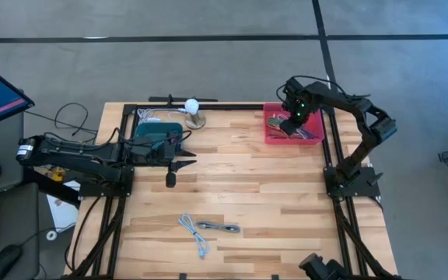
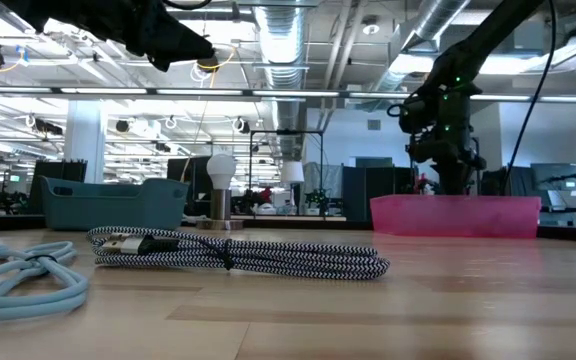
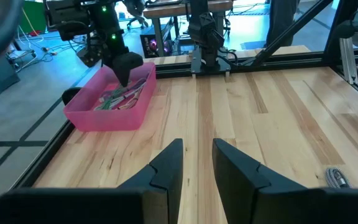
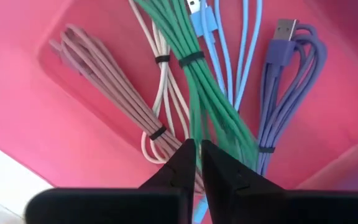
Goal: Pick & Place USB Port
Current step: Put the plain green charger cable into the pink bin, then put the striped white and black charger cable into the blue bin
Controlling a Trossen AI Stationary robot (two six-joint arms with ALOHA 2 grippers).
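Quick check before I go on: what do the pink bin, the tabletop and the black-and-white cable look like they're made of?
Pink bin: likely moulded plastic, smooth and slightly glossy, with rounded corners and light showing through its wall. Tabletop: wood, butcher-block style, with visible joined strips and grain and a satin finish. Black-and-white cable: apparently a braided fabric sleeve, going by its woven zigzag pattern, with a metal plug end.

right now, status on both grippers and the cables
Right gripper down in pink bin, nearly shut over green cable. Left gripper open, parked above table, empty. Nothing in the way.
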